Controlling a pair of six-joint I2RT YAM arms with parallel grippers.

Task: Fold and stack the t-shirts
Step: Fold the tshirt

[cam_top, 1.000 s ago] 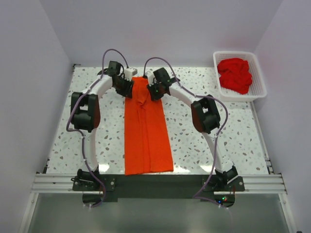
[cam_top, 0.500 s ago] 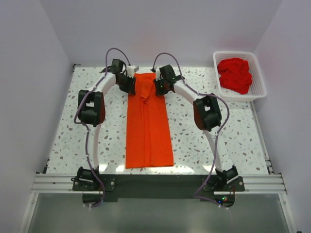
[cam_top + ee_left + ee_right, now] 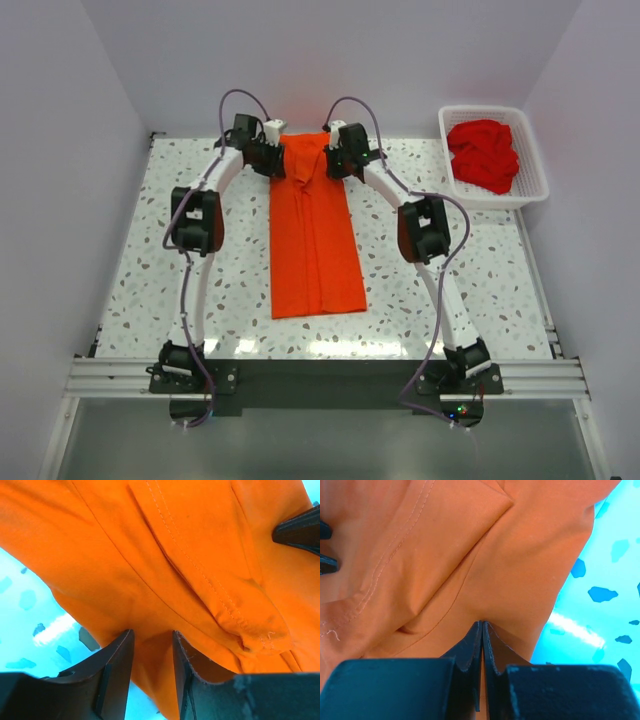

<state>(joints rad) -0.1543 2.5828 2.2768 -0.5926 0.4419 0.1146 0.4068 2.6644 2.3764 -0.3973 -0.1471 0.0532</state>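
Observation:
The bright orange-red t-shirt [image 3: 315,250] lies folded into a long narrow strip down the middle of the table, its far end at the back edge. My left gripper [image 3: 270,158] rests open on the shirt near the far left corner. In the left wrist view its jaws [image 3: 152,635] stand a little apart with the shirt [image 3: 165,555] flat beneath them. My right gripper [image 3: 335,165] presses on the shirt near the far right corner. In the right wrist view its jaws [image 3: 482,624] are shut, with their tips on top of the cloth [image 3: 445,555]. Deeper red t-shirts [image 3: 483,155] lie crumpled in the basket.
A white plastic lattice basket [image 3: 532,150] stands at the back right corner. The speckled table [image 3: 190,290] shows bare on both sides of the shirt. Walls close in at the back and sides.
Both grippers have moved toward the back wall, dragging the orange-red shirt with them. Its near hem has slid away from the table's front edge.

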